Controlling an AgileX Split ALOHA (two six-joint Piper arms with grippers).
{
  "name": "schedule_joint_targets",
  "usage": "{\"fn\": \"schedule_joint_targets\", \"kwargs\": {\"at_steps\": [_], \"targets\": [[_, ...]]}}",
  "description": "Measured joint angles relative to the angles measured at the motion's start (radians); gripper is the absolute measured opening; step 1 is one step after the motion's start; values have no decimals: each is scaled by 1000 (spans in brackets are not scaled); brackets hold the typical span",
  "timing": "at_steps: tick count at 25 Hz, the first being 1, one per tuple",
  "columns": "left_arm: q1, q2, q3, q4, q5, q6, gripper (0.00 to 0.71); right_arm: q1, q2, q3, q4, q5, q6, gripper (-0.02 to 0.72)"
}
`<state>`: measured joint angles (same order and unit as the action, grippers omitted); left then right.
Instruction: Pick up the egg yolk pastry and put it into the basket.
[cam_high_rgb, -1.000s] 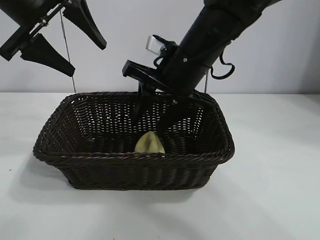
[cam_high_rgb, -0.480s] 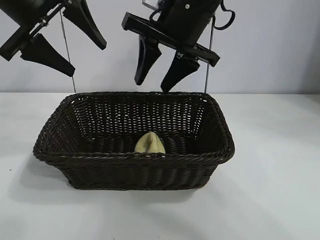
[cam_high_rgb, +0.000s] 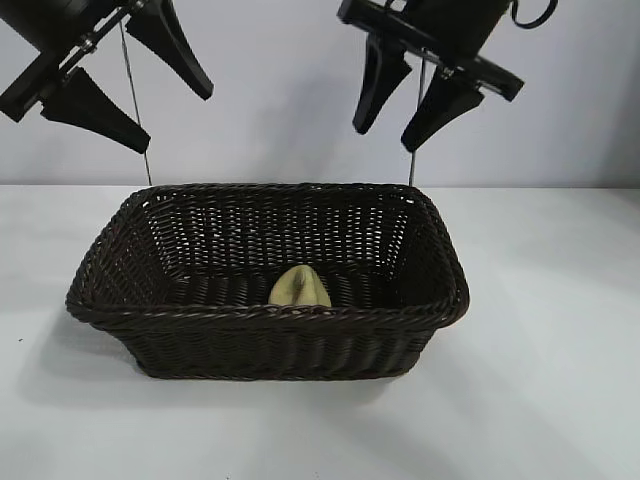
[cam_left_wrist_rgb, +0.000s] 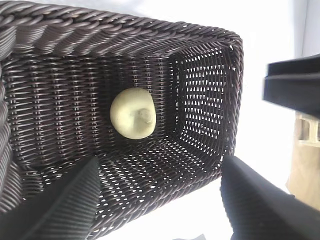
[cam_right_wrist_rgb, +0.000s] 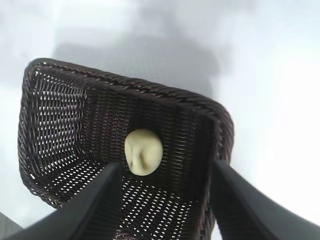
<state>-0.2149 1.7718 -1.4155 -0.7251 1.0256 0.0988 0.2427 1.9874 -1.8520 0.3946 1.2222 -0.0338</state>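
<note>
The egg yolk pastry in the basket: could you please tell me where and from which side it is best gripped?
Probably from straight above, fingers closing across the rounded flanks of the egg yolk pastry, below its small peak. It sits upright on the floor of the basket, clear of the walls, whose sloping wicker sides block a level approach. The dome narrows upward, so a low grip should slip less.

Exterior view. The basket (cam_high_rgb: 268, 282) stands on the white desk (cam_high_rgb: 540, 330), its long side facing the camera. The egg yolk pastry (cam_high_rgb: 299, 287) lies on the basket floor, near the middle. The right tool (cam_high_rgb: 402, 108) hangs above the far rim at 1 o'clock from the pastry, fingers apart and empty. The left tool (cam_high_rgb: 150, 98) hangs at 10 o'clock, fingers likewise spread, holding nothing.
</note>
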Motion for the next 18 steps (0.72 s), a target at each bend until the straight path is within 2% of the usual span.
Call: {"fn": "schedule_joint_targets", "kwargs": {"at_steps": [7,18], "targets": [[0,0,0,0,-1,0,498,-80,-99,0,10,11,-37,392],[0,0,0,0,-2,0,498,-87,-119,110,4,13,-58,392]]}}
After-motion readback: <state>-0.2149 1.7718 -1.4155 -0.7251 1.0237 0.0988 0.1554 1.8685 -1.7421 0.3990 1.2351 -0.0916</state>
